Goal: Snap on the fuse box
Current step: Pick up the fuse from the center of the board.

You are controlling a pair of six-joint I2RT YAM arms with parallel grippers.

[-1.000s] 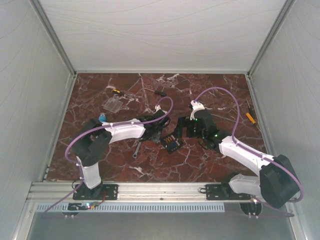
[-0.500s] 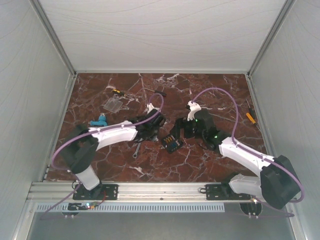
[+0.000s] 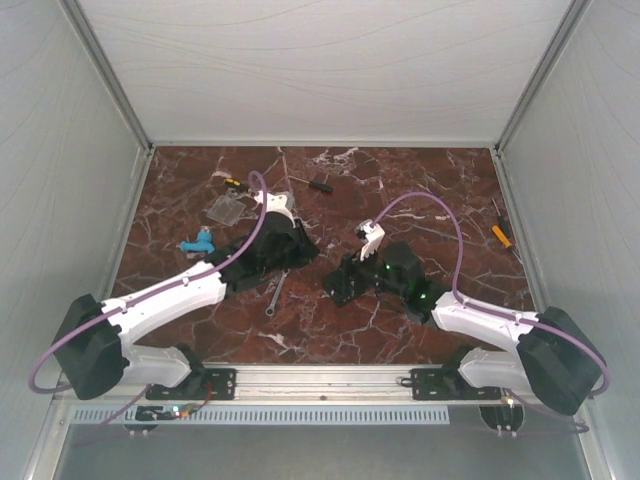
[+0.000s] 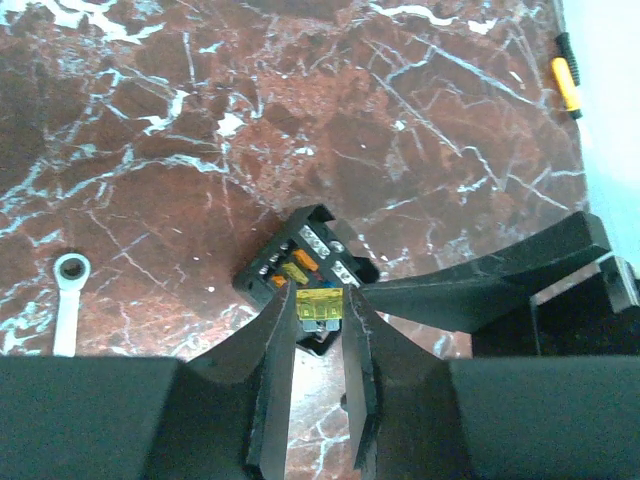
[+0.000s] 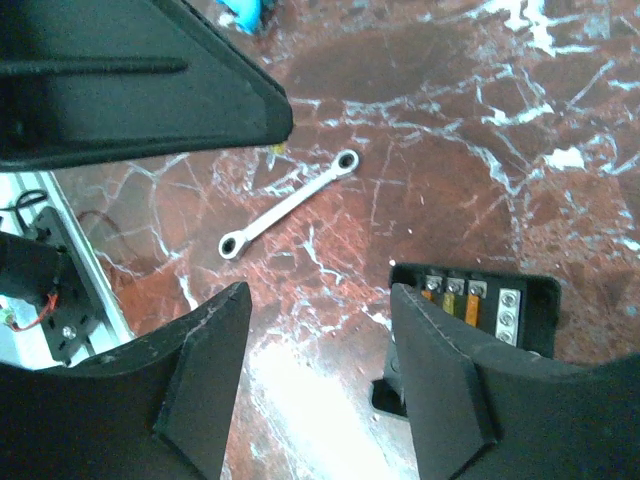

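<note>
The fuse box (image 4: 305, 272) sits on the tabletop (image 3: 400, 190) near the middle, just beside the right hand (image 5: 318, 292), whose fingers stand apart with nothing between them. The left hand (image 4: 318, 300) is clamped on a small yellow fuse (image 4: 318, 308). The box looks like light, stiff plastic that would probably skid on polished stone (grip the outer walls, not the fuses). A second ago the left arm reached nearer the box — it has since drawn back a little to the left, and the right hand has come closer to the box.
</note>
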